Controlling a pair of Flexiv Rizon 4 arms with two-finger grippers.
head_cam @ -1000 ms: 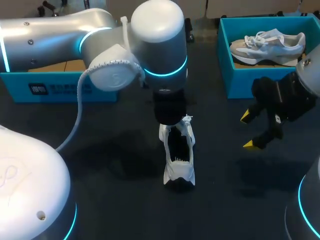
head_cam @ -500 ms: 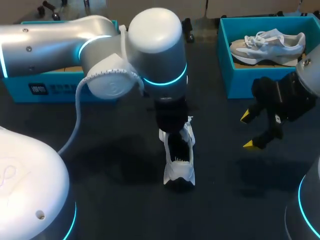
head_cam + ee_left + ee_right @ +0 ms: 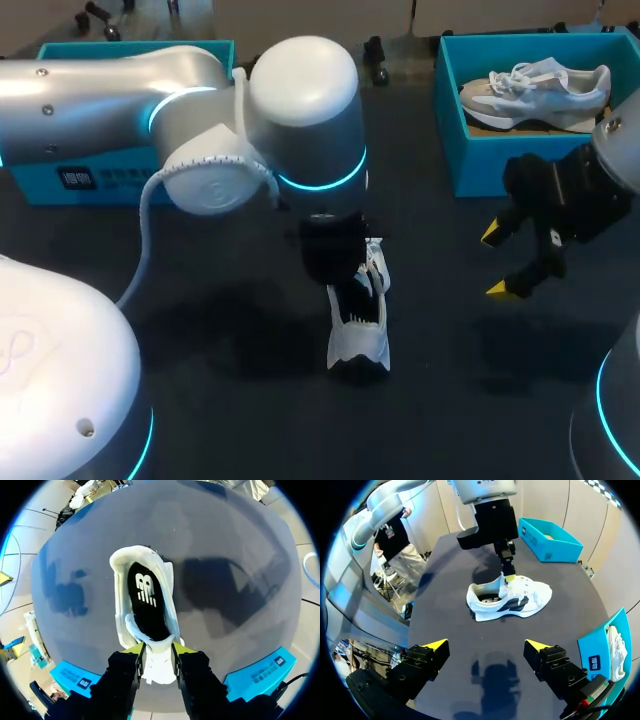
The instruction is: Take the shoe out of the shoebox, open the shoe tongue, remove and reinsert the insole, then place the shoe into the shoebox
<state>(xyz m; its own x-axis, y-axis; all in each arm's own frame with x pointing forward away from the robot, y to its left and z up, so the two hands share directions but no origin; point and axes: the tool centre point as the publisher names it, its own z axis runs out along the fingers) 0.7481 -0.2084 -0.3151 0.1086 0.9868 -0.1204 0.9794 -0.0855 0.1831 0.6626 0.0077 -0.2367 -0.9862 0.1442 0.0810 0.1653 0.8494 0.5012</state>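
L arm [image 3: 250, 130] is shifted slightly left and lower vs. 1 s ago; shoe [image 3: 358, 335] is left unmoved mid-table [image 3: 450, 400], on its sole. Tongue [image 3: 157, 664] is pinched between the nearly closed fingers of L gripper [image 3: 158, 652]. R gripper [image 3: 497, 262] is held wide open, empty, well apart from shoe.

A robotics lab: two robot arms [image 3: 300, 100] over a dark table [image 3: 450, 400] bearing teal shoeboxes [image 3: 480, 165].
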